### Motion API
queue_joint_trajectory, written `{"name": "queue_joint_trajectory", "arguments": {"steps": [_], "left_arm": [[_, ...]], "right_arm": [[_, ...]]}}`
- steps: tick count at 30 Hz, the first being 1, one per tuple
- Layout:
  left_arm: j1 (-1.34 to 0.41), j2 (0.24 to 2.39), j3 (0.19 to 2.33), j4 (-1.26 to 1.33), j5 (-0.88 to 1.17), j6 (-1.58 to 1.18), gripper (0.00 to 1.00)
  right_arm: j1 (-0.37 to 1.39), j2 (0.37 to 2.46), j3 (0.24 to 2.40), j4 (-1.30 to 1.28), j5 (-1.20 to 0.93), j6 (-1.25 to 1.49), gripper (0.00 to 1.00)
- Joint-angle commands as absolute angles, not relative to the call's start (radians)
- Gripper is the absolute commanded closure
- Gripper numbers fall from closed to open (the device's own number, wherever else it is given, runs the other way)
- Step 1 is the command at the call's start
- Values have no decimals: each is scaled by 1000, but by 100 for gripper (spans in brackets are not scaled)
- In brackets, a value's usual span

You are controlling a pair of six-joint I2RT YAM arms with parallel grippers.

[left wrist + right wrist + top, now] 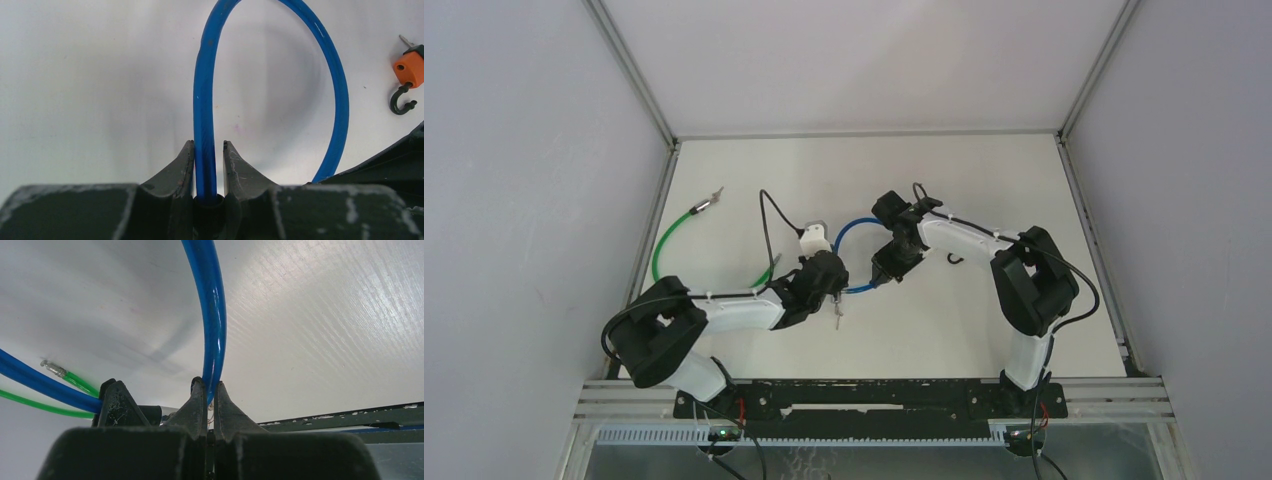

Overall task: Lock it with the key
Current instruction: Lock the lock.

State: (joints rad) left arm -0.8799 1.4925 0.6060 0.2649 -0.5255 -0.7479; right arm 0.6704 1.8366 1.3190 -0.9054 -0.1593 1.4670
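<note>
Between left gripper (pixel 207 150) and right gripper (pixel 210 388) — blue cable (pixel 341 95)

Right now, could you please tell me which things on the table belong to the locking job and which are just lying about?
For the job:
- blue cable, gripped by the left gripper and the right gripper

Lying about:
- green cable, off to the left, touched by neither gripper
- orange padlock, with an open black shackle and a key in its base

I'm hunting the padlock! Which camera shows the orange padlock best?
Left wrist: the orange padlock lies at its right edge, black shackle open. Top view shows only the tiny shackle; right wrist shows none.
</note>
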Motion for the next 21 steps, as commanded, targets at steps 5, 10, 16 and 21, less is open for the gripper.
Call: {"name": "queue_joint_trajectory", "arguments": {"steps": [5,10,16,21], "left_arm": [[-895,1465,621,412,-588,-781,100],[-895,1452,626,401,-614,-757,100],[-895,1457,624,396,-617,-758,100],[-895,1459,624,390,-627,-748,100]], "right_arm": [[690,1826,1367,-829,-257,1372,100],[689,1824,1339,-762,-290,1331,97],[686,1816,1315,-717,-277,1318,89],[686,1814,1303,-691,-262,1292,85]]}}
